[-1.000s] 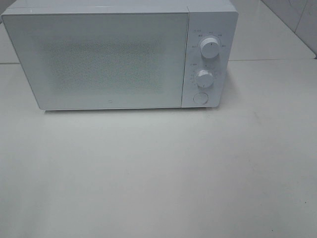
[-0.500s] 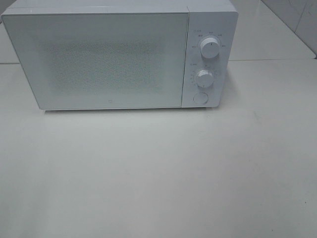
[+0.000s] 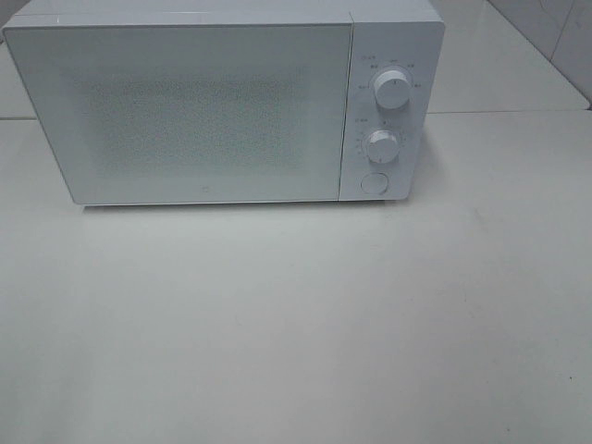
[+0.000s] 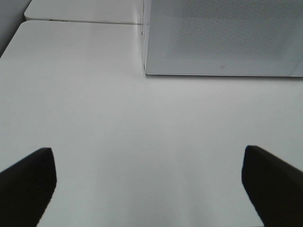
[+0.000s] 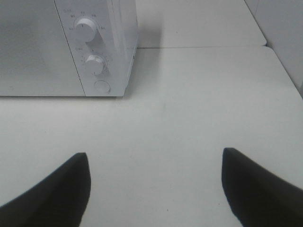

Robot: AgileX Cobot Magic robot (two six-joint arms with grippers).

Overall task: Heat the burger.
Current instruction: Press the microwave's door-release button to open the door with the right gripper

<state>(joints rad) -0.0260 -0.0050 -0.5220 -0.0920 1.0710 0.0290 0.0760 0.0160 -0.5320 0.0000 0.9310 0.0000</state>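
While left end effector (image 4: 147, 161) and right end effector (image 5: 155, 165) gape empty, one microwave (image 3: 203, 111), two knobs (image 3: 392, 89), one button (image 3: 374, 182) at worktop (image 3: 296, 324) back edge.

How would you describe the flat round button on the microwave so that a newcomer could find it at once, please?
Start at the white microwave at the back of the table, then go to the control panel right of its door. The button sits lowest, below the upper knob and the lower knob; unlike those raised, marked dials, it is flat and plain.
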